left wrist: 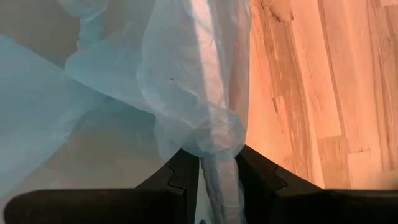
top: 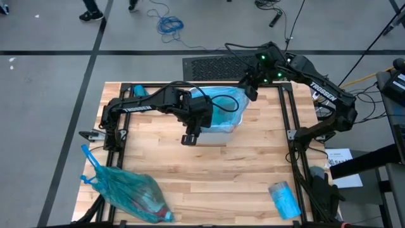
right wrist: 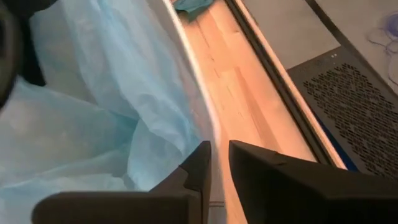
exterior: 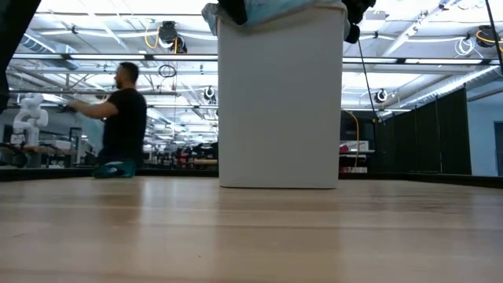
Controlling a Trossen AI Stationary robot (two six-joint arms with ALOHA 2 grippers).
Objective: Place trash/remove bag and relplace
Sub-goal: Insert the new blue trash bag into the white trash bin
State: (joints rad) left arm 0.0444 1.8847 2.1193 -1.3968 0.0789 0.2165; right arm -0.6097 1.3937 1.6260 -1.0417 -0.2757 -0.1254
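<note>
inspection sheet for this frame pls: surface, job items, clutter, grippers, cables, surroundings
Surface: wooden table, bare in the middle.
Job's things: white bin at the table's back, with a fresh blue liner being fitted over its rim; tied full trash bag at the front left corner.
Clutter: folded blue bags at the front right; teal scrap at the back left.
Grippers: left gripper shut on a bunched fold of liner; right gripper at the bin's rim, jaws narrowly apart.
Cables: blue coil on the floor behind.
Surroundings: person in a black shirt, far behind the table.
</note>
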